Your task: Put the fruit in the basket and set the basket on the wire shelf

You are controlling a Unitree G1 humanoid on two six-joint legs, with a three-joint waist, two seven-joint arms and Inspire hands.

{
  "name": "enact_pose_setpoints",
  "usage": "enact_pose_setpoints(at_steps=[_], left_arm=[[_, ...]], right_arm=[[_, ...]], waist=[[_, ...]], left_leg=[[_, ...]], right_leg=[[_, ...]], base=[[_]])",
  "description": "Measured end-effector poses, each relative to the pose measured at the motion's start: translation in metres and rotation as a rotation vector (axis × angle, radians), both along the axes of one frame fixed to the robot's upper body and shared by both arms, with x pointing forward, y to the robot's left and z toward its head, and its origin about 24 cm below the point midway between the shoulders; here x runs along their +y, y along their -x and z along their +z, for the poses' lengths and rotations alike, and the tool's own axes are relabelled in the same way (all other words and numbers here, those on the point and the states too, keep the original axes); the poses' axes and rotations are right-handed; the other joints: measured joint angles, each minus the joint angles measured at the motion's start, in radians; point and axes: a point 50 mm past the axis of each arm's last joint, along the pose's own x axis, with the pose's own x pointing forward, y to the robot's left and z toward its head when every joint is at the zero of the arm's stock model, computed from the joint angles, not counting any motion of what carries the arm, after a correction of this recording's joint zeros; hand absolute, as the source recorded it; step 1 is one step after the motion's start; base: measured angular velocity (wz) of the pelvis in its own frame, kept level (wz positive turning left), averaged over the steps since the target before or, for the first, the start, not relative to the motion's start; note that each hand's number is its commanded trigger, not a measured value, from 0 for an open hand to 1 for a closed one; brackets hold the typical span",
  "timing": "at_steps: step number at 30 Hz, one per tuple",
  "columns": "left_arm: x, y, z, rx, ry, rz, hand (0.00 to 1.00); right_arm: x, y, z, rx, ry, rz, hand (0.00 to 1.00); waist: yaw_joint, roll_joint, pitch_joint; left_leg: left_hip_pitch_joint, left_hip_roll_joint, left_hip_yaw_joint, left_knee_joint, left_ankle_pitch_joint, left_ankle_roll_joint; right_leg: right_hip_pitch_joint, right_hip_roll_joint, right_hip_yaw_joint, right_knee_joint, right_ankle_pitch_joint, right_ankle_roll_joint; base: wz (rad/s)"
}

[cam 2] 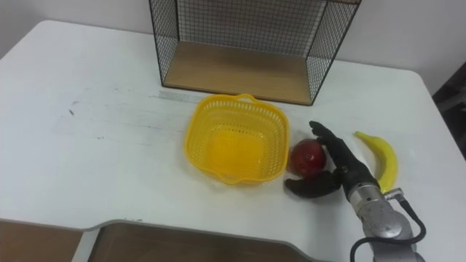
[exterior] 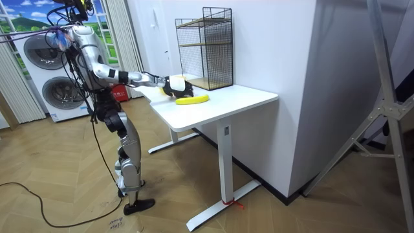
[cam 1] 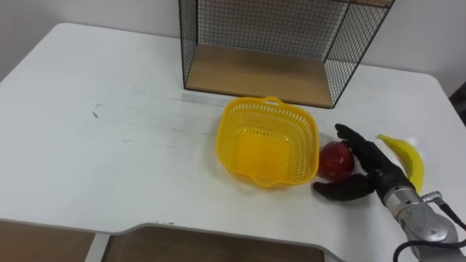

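where the right hand [cam 1: 380, 176] spreads open right of the basket [cam 1: 234, 124], apple [cam 1: 334, 159] between thumb and fingers, banana [cam 1: 408, 160] farther right

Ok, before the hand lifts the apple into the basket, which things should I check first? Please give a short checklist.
1. Basket empty, with room for fruit: ok.
2. Apple lies between the thumb and fingers of the right hand: ok.
3. Fingers closed on the apple: not ok, they are straight.
4. Hand touching the apple: cannot tell.
5. Banana out of the way to the basket: ok, it lies on the hand's other side.
6. Shelf bottom board free: ok.
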Motion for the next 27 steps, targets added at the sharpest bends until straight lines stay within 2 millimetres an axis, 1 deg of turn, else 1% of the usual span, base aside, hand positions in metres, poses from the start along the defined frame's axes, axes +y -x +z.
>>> enact_pose_setpoints(at_steps=[3,8,12,23,27], left_arm=[[0.0002,-0.0007,0.0002,0.000,-0.005,0.000,0.00],[0.0004,-0.0030,0.0003,-0.004,-0.009,-0.001,0.00],[0.0006,-0.0035,0.0004,-0.005,-0.009,-0.001,0.00],[0.0005,-0.0049,0.0004,-0.010,-0.007,0.004,0.00],[0.0002,-0.0081,0.0004,-0.019,-0.005,0.002,0.00]], right_arm=[[-0.0062,-0.0019,0.0010,-0.001,0.006,-0.032,1.00],[-0.0082,-0.0046,-0.0012,0.007,0.013,-0.048,1.00],[-0.0047,-0.0050,-0.0023,0.009,-0.006,-0.039,1.00],[-0.0043,-0.0031,-0.0032,0.010,-0.043,-0.040,1.00],[-0.0043,-0.0034,-0.0026,0.003,-0.050,-0.043,1.00]], waist=[[0.000,-0.003,-0.0022],[-0.001,-0.003,-0.0016],[0.000,0.000,0.0005],[-0.003,-0.001,0.0012],[-0.006,0.004,0.0045]], left_leg=[[-0.001,0.000,-0.003,0.003,0.000,0.000],[0.000,0.001,-0.009,0.009,0.000,0.000],[-0.004,0.006,-0.009,0.015,-0.009,-0.003],[-0.001,0.004,-0.009,0.017,-0.009,-0.003],[0.001,0.005,-0.009,0.015,-0.009,-0.003]], right_leg=[[0.001,0.000,-0.003,-0.001,0.000,0.001],[0.008,0.001,-0.013,-0.001,0.000,0.001],[0.008,0.005,-0.014,-0.002,-0.001,-0.001],[0.011,0.004,-0.012,-0.003,-0.003,0.000],[0.013,0.004,-0.012,-0.003,-0.003,-0.001]], base=[[0.03],[0.05],[0.00],[0.00],[0.00]])
